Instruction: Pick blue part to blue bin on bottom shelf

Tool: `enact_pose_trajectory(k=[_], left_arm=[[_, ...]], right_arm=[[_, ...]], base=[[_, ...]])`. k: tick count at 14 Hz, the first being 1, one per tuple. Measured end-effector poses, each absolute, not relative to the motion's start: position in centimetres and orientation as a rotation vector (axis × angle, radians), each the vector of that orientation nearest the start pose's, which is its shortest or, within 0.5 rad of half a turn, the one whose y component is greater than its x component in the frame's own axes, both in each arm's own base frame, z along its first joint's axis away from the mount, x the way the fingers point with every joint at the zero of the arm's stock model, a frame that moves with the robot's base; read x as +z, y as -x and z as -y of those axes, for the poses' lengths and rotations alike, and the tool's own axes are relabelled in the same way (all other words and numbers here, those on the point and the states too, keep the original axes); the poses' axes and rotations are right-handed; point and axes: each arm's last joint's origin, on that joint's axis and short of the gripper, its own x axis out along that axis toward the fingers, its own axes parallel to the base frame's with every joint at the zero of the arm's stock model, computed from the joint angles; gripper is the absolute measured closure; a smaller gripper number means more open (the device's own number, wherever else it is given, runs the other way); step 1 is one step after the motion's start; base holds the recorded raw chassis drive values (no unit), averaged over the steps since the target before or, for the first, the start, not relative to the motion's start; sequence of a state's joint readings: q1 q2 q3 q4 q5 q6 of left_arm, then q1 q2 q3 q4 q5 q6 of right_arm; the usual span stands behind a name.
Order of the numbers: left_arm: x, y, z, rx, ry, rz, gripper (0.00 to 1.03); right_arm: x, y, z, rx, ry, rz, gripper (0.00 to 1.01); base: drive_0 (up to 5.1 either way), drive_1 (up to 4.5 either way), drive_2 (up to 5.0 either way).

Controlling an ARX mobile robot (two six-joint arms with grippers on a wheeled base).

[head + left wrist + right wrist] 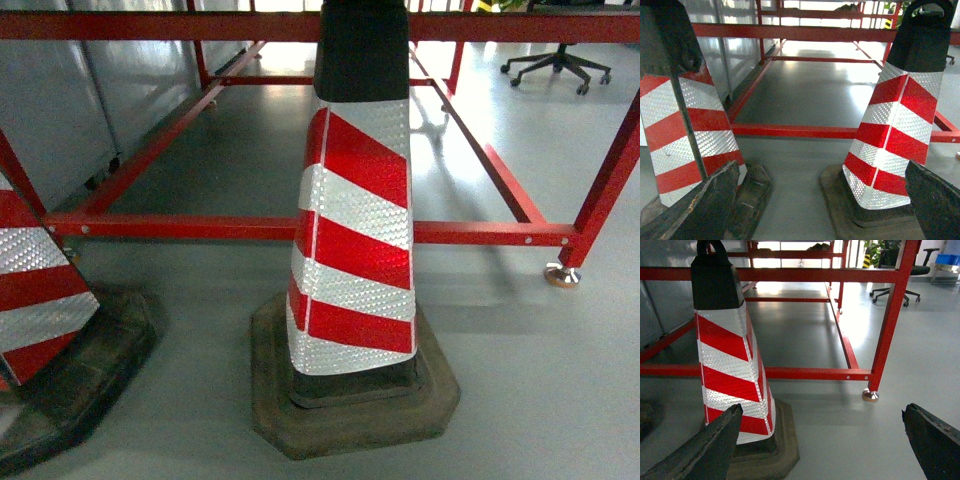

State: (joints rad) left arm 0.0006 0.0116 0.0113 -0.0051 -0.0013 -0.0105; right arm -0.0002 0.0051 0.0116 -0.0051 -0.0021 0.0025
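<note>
Head view: blue part and shelf nowhere in this frame. A red-white striped cone point(352, 225) on a dark base stands ahead, a second cone point(35, 285) at left, a red frame point(480, 233) behind both. Left gripper point(815, 210) and right gripper point(820, 447) spread wide, empty, low over the grey floor point(840, 430).

A striped cone point(352, 230) blocks centre frame, a second cone point(40, 290) lower left; behind them a low red frame rail point(200, 228) crosses. Bare floor point(540, 380) lies open lower right.
</note>
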Motion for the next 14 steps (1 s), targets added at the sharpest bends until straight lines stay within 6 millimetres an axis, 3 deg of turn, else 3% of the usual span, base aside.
enact_pose_trajectory(k=[14], left_arm=[[16.59,-9.77,-0.01,0.002,0.010,-0.006,0.05]], right_arm=[[16.66,-9.73,0.00,0.002,-0.002,0.001,0.03]], base=[[0.0,0.00,0.0]])
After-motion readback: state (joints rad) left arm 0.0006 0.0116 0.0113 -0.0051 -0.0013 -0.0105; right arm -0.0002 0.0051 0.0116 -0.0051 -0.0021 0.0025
